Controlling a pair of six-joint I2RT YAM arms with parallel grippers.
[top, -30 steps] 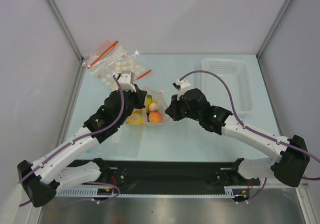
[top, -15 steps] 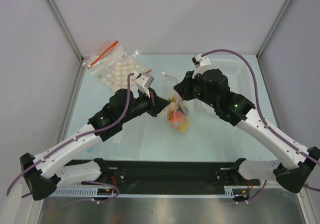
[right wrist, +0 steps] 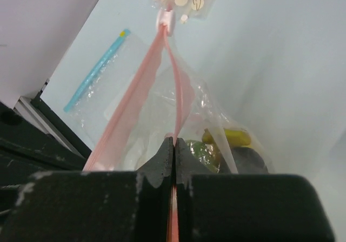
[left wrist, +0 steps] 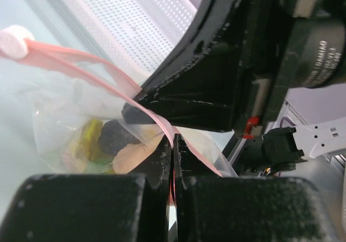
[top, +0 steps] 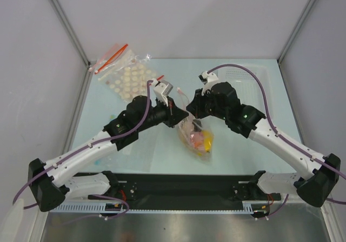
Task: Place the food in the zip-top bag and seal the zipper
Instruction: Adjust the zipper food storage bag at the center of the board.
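While both wrists crowded over it in the top view, the clear crinkly zip-top bag point(top: 195, 138) showed only as a bulging pouch hanging between the two arms at mid-surface, the small toy fruits point(top: 201, 141) inside reading as yellow and orange blurs. Whether its bottom rested on the pale blue surface point(top: 232, 158) could not be told. The left jaws were pressed together on the thin pink-red zipper strip point(left wrist: 111, 77), which ran to a white slider point(left wrist: 13, 40) at its end. The right jaws likewise pinched that strip, and from their camera two pink bands spread apart below the slider, so the mouth looked parted there. A dark purple piece point(left wrist: 113, 136) and a yellow banana bunch point(right wrist: 236, 137) sat low in the bag, with the other fruits smeared by plastic. A clear bag of cream round discs point(top: 127, 77) and a white perforated basket point(top: 264, 74) lay well apart, the basket partly covered by the right arm.
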